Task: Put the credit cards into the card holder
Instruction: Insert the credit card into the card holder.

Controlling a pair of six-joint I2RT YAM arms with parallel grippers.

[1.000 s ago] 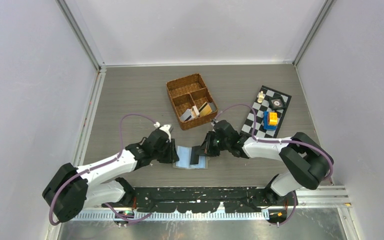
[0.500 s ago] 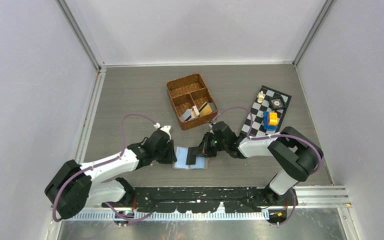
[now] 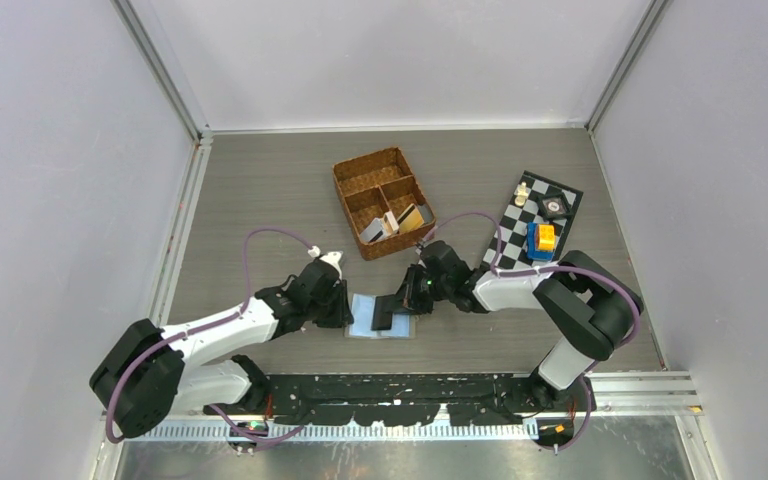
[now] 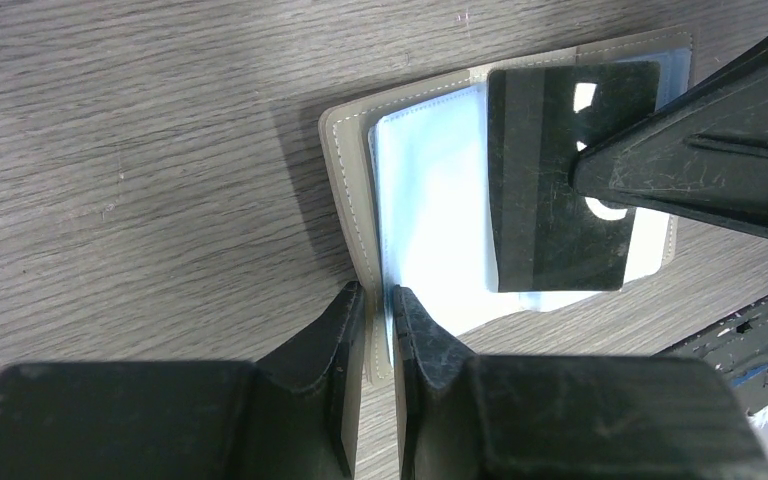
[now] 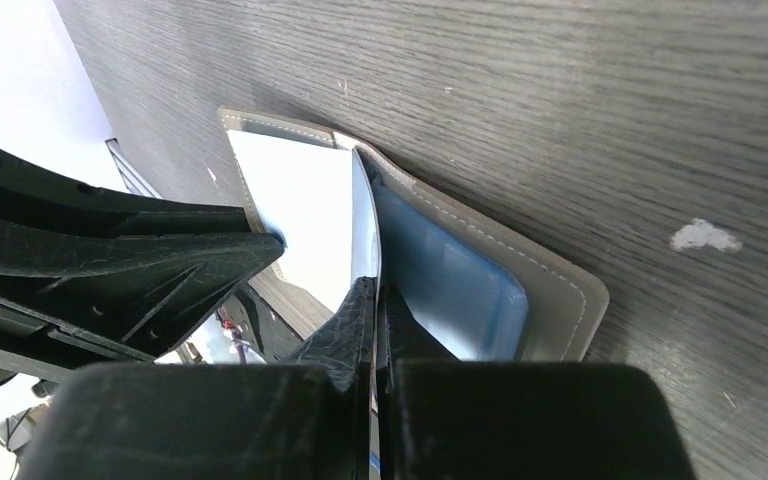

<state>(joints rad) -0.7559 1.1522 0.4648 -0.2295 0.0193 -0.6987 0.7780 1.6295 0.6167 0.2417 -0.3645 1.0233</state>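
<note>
Top view: the card holder (image 3: 364,322) lies open on the counter (image 3: 260,200), at 6 o'clock of the wicker basket (image 3: 346,176), between the two grippers. Its light-blue sleeves face up.

Left gripper (image 4: 376,296): clenched on the holder's 9 o'clock edge. In the left wrist view the stitched cover and one sleeve leaf run in between the fingers. Judged to be bracing the holder, not carrying it.

Right gripper (image 5: 377,290): closed hard on a dark card (image 4: 550,190), reaching in from 3 o'clock. The other credit cards (image 3: 397,221) stand in the basket's near compartment, well apart from both grippers.

Key relation: the dark card sits over the 3 o'clock half of the holder, with its long axis roughly 12 to 6 in the top view, about parallel to the fold. From the right wrist it shows edge-on, its free end reaching toward the fold, with a pale leaf on one side and a blue sleeve on the other. It cannot be told whether that end has entered a sleeve mouth or only rests between leaves.

Judgement: the step in hand is inserting this card. The right arm is the one to travel, since it has the card and is already on the holder. The card's leading edge must line up with a sleeve opening, or a thin leaf may buckle or the holder may drag against the left grip.
</note>
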